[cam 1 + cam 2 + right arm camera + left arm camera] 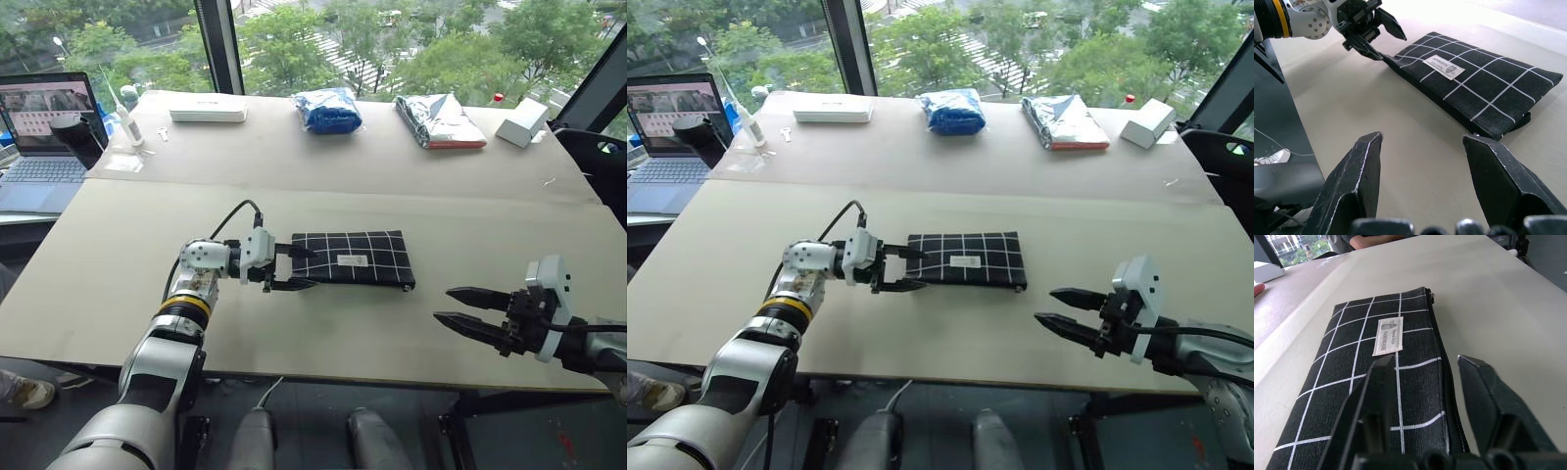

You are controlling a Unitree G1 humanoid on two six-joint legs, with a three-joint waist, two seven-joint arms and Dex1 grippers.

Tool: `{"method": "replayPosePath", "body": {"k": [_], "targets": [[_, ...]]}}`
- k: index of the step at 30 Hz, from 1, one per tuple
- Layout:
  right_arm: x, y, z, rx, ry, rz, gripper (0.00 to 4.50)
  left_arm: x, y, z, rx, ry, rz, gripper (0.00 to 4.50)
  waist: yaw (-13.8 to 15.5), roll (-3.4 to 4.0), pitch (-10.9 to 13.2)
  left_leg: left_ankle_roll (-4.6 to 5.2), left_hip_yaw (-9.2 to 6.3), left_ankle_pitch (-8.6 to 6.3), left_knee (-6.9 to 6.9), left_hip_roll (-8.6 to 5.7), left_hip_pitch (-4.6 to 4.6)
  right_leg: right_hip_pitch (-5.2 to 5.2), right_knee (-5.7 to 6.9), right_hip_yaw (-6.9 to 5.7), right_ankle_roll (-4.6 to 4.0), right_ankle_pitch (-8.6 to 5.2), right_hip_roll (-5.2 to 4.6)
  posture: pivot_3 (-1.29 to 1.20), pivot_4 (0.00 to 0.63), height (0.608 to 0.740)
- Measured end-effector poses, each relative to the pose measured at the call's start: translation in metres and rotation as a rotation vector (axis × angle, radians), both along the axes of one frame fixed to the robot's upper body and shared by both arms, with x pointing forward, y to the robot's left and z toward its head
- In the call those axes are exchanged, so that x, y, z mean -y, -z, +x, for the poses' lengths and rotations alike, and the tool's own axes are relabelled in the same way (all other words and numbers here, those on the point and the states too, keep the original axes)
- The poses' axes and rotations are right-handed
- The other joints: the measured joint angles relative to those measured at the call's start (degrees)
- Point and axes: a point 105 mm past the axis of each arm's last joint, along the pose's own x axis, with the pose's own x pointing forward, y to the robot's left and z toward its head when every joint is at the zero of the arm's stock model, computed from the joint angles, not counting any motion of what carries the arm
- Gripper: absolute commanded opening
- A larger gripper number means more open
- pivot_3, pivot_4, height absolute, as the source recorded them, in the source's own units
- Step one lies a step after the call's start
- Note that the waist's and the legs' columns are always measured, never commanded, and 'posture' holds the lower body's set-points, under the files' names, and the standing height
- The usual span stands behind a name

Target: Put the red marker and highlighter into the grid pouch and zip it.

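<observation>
Grid pouch [353, 258], flat and rectangular, lies on the pale table [118, 255] with the left gripper [300, 267] at its left short end. That gripper's two black fingers [1376, 396] stand spread, one over the fabric at that end, the other beside the pouch's near long edge; from the wrist view they do not look clamped on it. The pouch is black woven cloth crossed by thin white lines into large squares. A black zipper runs along its near long edge, with a small pull at the near right corner. A small white sewn label [1387, 336] sits near the middle of the pouch, printed with a tiny emblem and the word "HANDMADE"; a finer line above it is too small to read.

The right gripper [460, 305] hangs above the table to the right of the pouch and nearer the table's front edge, well apart from it, its tapered black fingers [1359, 181] also spread, with nothing between them.

Beyond the pouch, along the far side by the window, lie a flat white box [208, 110], a blue plastic bag [327, 108], a silvery packet with a red edge [440, 121] and a small white box [521, 121]. A laptop [44, 137] stands far to the pouch's left.
</observation>
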Motion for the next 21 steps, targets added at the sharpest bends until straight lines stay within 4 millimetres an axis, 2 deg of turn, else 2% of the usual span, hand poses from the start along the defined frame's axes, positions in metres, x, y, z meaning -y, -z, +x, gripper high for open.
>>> {"method": "replayPosePath", "body": {"k": [1, 5, 8, 13, 16, 21], "targets": [[0.0, 0.0, 0.002, 0.0, 0.0, 0.002, 2.94, -0.002, 0.0, 0.001, -0.001, -0.011, -0.008, 4.31, 0.0, 0.0, 0.0, 0.0, 0.01, 0.0, 0.01, 0.0, 0.0, 0.0, 0.0, 0.0, 0.0, 0.0, 0.0, 0.0, 0.15, 0.74], [0.003, -0.002, 0.01, 0.011, 0.004, 0.005, 2.94, -0.01, 0.003, -0.001, -0.043, -0.046, -0.025, 4.31, -0.1, 0.01, 0.0, 0.0, -0.02, 0.0, 0.0, 0.0, 0.0, -0.01, 0.04, -0.02, -0.11, 0.06, 0.0, 0.0, 0.15, 0.74], [0.004, -0.001, 0.015, 0.008, -0.008, 0.016, 2.94, -0.021, 0.001, -0.003, -0.163, -0.122, -0.099, 4.31, -0.3, 0.03, 0.0, 0.0, -0.04, 0.0, 0.0, 0.01, -0.01, -0.01, 0.07, -0.03, -0.11, 0.06, 0.0, 0.0, 0.15, 0.74], [0.029, 0.002, 0.037, 0.005, 0.089, 0.073, 2.94, -0.075, 0.016, -0.025, -0.43, -0.437, -0.157, 4.31, -1.2, 0.06, 0.0, 0.0, -0.1, 0.0, -0.06, 0.08, 0.04, -0.02, 0.14, -0.12, -0.14, 0.05, 0.01, 0.0, 0.15, 0.74], [0.036, 0.003, 0.053, 0.02, 0.128, 0.112, 2.94, -0.098, 0.025, -0.034, -0.479, -0.671, -0.19, 4.31, -0.9, 0.05, 0.0, 0.0, -0.11, 0.0, 0.03, 0.07, 0.05, 0.03, 0.17, -0.14, -0.15, 0.06, 0.01, 0.0, 0.15, 0.74], [0.039, 0.009, 0.07, 0.024, 0.167, 0.165, 2.94, -0.131, 0.027, -0.051, -0.466, -0.906, -0.224, 4.31, -0.1, 0.05, 0.0, 0.0, -0.11, 0.0, 0.05, 0.07, 0.1, 0.07, 0.16, -0.18, -0.16, 0.06, 0.01, 0.0, 0.15, 0.74]]}}
